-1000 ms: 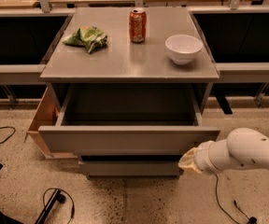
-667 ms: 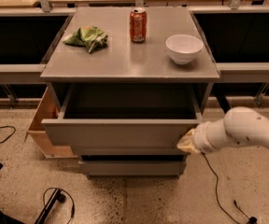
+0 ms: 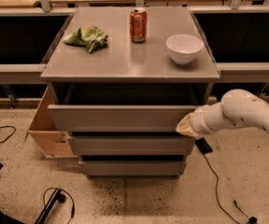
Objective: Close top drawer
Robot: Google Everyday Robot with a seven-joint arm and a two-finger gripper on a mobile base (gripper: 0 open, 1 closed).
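Note:
The top drawer point(image 3: 120, 117) is a wide grey drawer under the grey cabinet top point(image 3: 130, 62). It stands out partway, with a broad dark strip of its inside showing. My gripper point(image 3: 187, 126) is at the end of a white arm coming in from the right. It rests against the right end of the drawer's flat front panel. Two shorter grey drawer fronts point(image 3: 130, 144) sit shut below.
On the cabinet top stand a red soda can point(image 3: 138, 25), a white bowl point(image 3: 184, 48) and a green chip bag point(image 3: 88, 37). A cardboard box point(image 3: 48, 129) sits on the floor at the left. Black cables point(image 3: 55, 204) lie on the speckled floor.
The top drawer has slid inward, from far open to about half open. My gripper and arm have moved forward with its front panel.

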